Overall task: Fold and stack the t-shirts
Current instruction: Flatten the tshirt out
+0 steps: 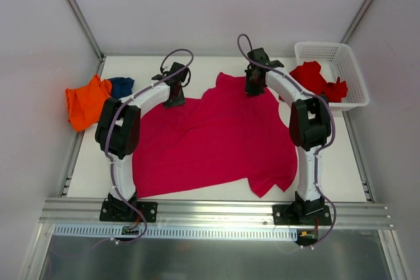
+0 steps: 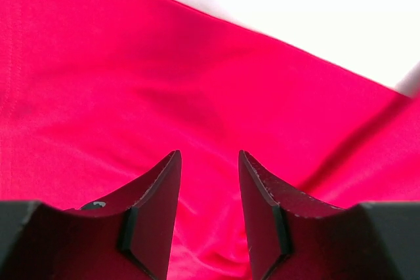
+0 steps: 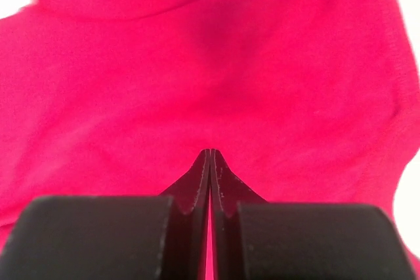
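Observation:
The magenta-pink t-shirt (image 1: 210, 142) lies spread over the middle of the table. My left gripper (image 1: 174, 101) hangs over its far left edge and is open, with pink cloth (image 2: 197, 83) showing below the gap between its tips (image 2: 209, 152). My right gripper (image 1: 253, 90) is at the shirt's far edge near the neck. It is shut, its tips (image 3: 210, 151) together above the cloth (image 3: 216, 63); no fold shows between them. An orange t-shirt (image 1: 85, 101) and a navy blue one (image 1: 122, 86) lie bunched at the far left. A bright red t-shirt (image 1: 318, 80) spills out of the basket.
The white mesh basket (image 1: 346, 60) stands at the far right corner. White walls with metal frame rails close in the table at the back and both sides. An aluminium rail (image 1: 210, 211) carrying both arm bases runs along the near edge.

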Controlling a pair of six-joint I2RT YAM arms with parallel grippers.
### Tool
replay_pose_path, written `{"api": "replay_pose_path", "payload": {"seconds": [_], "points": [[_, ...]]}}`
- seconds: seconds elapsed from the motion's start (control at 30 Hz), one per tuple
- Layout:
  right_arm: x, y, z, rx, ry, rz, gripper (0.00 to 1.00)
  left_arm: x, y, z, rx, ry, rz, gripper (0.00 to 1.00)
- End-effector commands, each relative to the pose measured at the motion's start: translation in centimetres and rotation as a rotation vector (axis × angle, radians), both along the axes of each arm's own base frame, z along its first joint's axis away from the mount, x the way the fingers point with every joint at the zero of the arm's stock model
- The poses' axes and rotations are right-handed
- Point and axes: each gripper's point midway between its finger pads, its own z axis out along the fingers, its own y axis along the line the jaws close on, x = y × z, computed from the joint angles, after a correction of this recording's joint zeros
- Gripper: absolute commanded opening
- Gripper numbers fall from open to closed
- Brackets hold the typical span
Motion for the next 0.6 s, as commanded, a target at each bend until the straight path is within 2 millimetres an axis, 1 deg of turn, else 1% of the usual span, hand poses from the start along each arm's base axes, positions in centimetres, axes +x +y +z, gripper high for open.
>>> {"api": "replay_pose_path", "payload": {"seconds": [0.0, 0.03, 0.07, 0.1, 0.13, 0.17, 0.3, 0.5, 0.57], "points": [[-0.2, -2.7, -0.9, -0.061, 0.080, -0.033, 0.00, 0.5, 0.1, -0.5, -0.049, 0.035, -0.007, 0.40], [-0.2, -3.1, -1.1, -0.066, 0.095, -0.040, 0.00, 0.6, 0.5, -0.9, -0.054, 0.045, 0.000, 0.40], [0.2, -3.5, -1.5, -0.066, 0.103, -0.050, 0.00, 0.8, 0.3, -0.8, -0.064, 0.046, -0.005, 0.40], [0.4, -3.8, -1.6, -0.064, 0.110, -0.054, 0.00, 0.9, 0.3, -1.3, -0.083, 0.061, -0.006, 0.40], [0.2, -4.1, -1.7, -0.067, 0.132, -0.057, 0.00, 0.9, 0.2, -1.4, -0.092, 0.066, -0.008, 0.40], [0.6, -4.4, -1.9, -0.068, 0.135, -0.064, 0.00, 1.1, 0.2, -1.4, -0.099, 0.067, -0.007, 0.40], [0.7, -5.7, -2.4, -0.081, 0.164, -0.079, 0.01, 1.5, 0.4, -2.1, -0.130, 0.090, -0.003, 0.39], [0.0, -7.9, -3.9, -0.085, 0.223, -0.114, 0.00, 1.9, 1.4, -3.2, -0.164, 0.122, 0.020, 0.38], [-0.2, -8.3, -4.2, -0.088, 0.232, -0.122, 0.00, 2.1, 1.9, -3.3, -0.166, 0.125, 0.032, 0.38]]}}
